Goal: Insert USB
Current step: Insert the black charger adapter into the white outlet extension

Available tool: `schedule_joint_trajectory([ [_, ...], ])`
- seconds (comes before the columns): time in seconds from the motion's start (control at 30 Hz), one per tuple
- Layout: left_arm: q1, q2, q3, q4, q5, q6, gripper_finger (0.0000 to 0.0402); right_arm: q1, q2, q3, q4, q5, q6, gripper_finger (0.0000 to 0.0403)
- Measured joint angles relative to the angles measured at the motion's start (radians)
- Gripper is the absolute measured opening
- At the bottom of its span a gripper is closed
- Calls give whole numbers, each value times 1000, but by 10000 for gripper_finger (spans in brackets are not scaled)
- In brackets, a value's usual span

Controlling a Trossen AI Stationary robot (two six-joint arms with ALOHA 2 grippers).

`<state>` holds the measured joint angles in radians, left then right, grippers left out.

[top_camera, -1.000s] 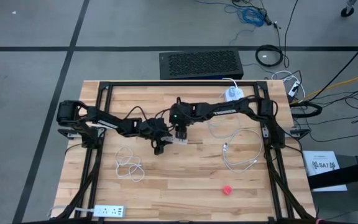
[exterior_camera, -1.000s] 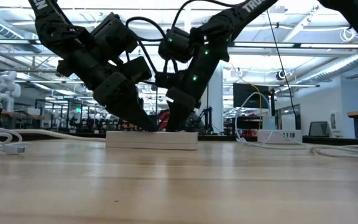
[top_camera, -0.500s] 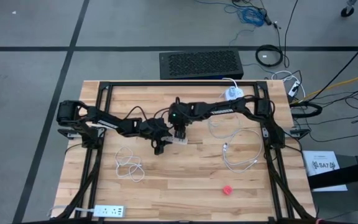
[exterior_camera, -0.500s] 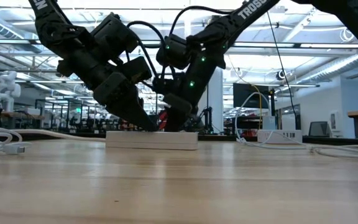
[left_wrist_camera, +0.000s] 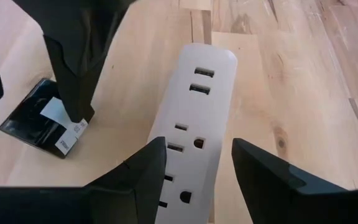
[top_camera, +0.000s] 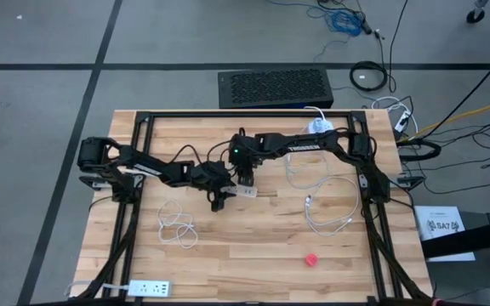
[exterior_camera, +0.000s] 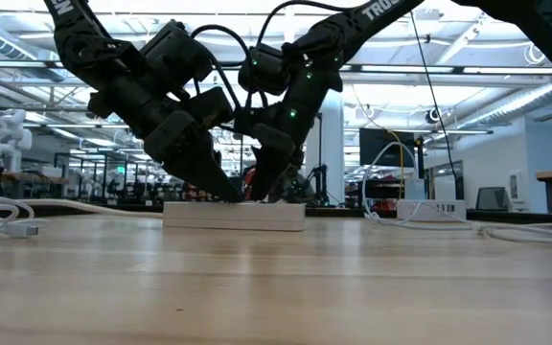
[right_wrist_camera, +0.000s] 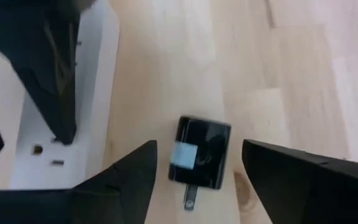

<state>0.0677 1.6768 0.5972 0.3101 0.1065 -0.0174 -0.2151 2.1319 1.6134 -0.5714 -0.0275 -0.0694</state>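
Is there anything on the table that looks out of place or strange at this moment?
Yes. The black plug adapter lies flat on the wood beside the white power strip, not plugged in. The right gripper hangs open over it, holding nothing. The left gripper straddles the strip.

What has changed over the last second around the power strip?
The right gripper has lifted and swung back a little from the white power strip, and now stands open over a black adapter lying loose on the table. The left gripper stayed put, its open fingers straddling the strip. Strip and cables have not moved.
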Motion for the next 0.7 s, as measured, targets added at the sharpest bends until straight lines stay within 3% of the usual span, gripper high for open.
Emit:
schedule_joint_trajectory([
  [0.2,0,0,0,-3,2,0,192,-8,0,0,18,-6,8,209],
  [0.53,0,0,2,-10,6,0,192,-13,-4,4,-173,-5,62,104],
  [0.7,-1,0,2,-10,5,1,192,-3,-19,3,-275,-1,75,85],
])
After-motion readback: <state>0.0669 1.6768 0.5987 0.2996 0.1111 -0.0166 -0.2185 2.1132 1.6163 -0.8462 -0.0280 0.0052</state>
